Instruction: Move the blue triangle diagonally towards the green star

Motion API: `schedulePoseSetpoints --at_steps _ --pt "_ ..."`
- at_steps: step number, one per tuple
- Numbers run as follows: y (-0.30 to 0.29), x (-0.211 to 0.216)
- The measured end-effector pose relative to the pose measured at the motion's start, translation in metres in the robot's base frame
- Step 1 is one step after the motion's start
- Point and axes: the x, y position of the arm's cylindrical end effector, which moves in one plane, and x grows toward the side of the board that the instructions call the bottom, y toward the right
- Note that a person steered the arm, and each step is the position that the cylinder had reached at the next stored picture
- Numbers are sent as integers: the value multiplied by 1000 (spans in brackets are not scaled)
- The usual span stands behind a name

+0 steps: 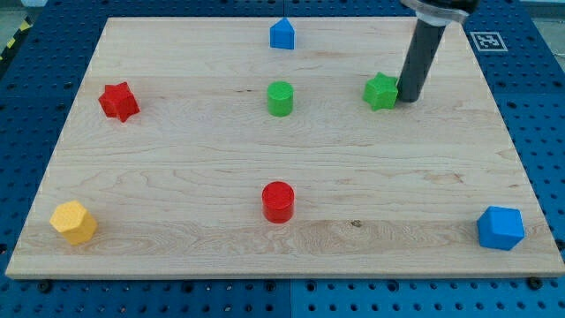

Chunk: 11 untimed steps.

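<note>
The blue triangle (282, 34) sits near the view's top edge of the wooden board (177, 168), a little left of centre. The green star (381, 91) lies to the view's right and lower than it. My tip (408, 98) rests on the board right beside the green star's right side, touching or nearly touching it. The tip is far from the blue triangle, to its lower right.
A green cylinder (280, 98) stands left of the green star. A red star (118, 102) is at the left, a red cylinder (277, 201) at bottom centre, a yellow hexagonal block (73, 222) at bottom left, a blue cube at bottom right.
</note>
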Motion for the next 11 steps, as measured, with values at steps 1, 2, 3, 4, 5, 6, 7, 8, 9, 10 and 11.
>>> schedulePoseSetpoints --at_steps 1,2,3,4,5,6,7,8,9,10,11 --pt "24 -42" --pt "-4 -89" --pt "-86 -118" --pt "-158 -155" --pt "-198 -176" --pt "-213 -168" --pt "-201 -133" --pt "-172 -114" --pt "-171 -118" --pt "-174 -136" --pt "-166 -138"
